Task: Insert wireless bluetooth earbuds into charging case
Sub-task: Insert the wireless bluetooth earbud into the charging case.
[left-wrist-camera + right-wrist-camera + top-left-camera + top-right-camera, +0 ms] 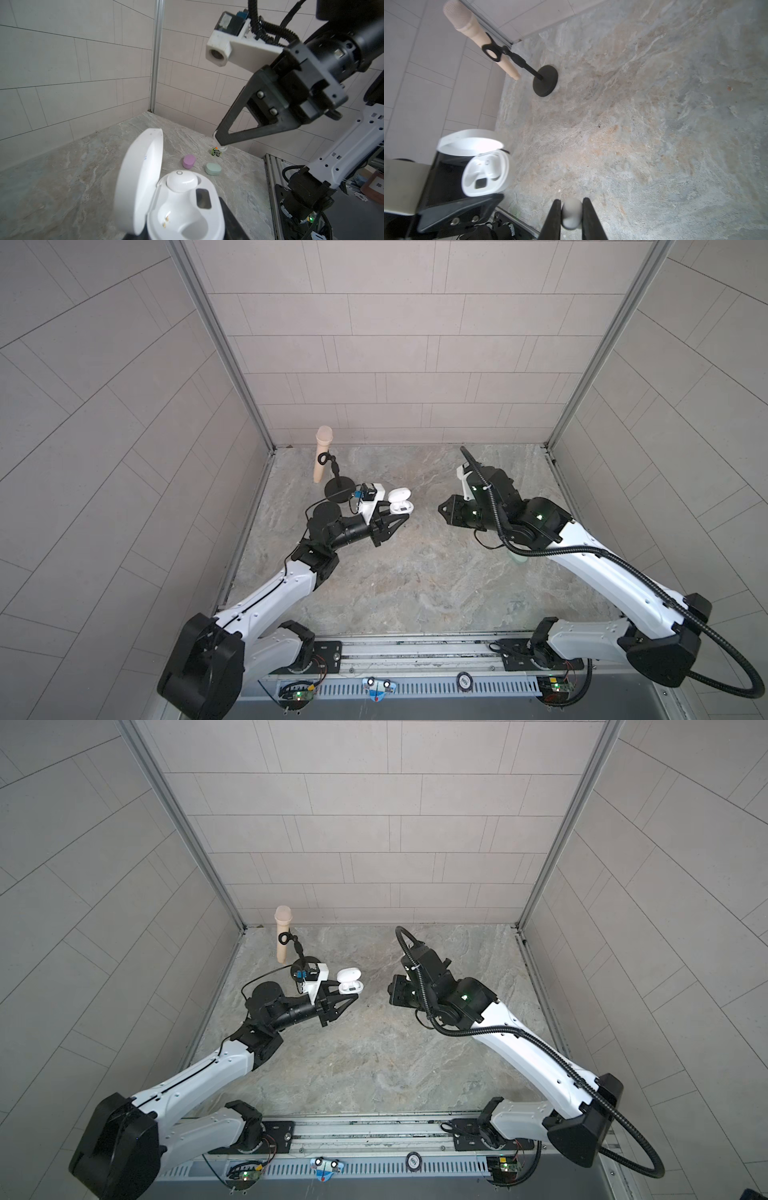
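**Second bud on its way to the case.** The right hand [571, 202] hung above the table [654, 124], its two black fingers [554, 216] pinching a white earbud [571, 215]. The bud was blurred at this range but looked oval, with its long axis running along the fingers. Which end pointed outward could not be told.

Just ahead of those fingertips and off to one side, the left hand [351, 995] was clamped on the white charging case [485, 172] and held it clear of the table. The lid [139, 176] was swung back and upright, and the open face was turned up towards the right hand. The case's long axis ran out along the left hand's fingers. A seated earbud [181, 180] filled the well farther from the left wrist, and the empty well [187, 224] lay nearer, its contact pins showing.

The step in hand appeared to be carrying the pinched bud to that vacant hollow. The next move would call for closing the gap between the hands and turning the bud to match the hollow. It would then need lowering squarely before release, since a skewed bud could perch on the rim.

Back from the right hand's fingertips, a closed lilac case [189, 161] and a closed mint green case [213, 168] lay on the table near each other. Beyond the left hand, a microphone [481, 41] stood on its stand [545, 80] by the corner.
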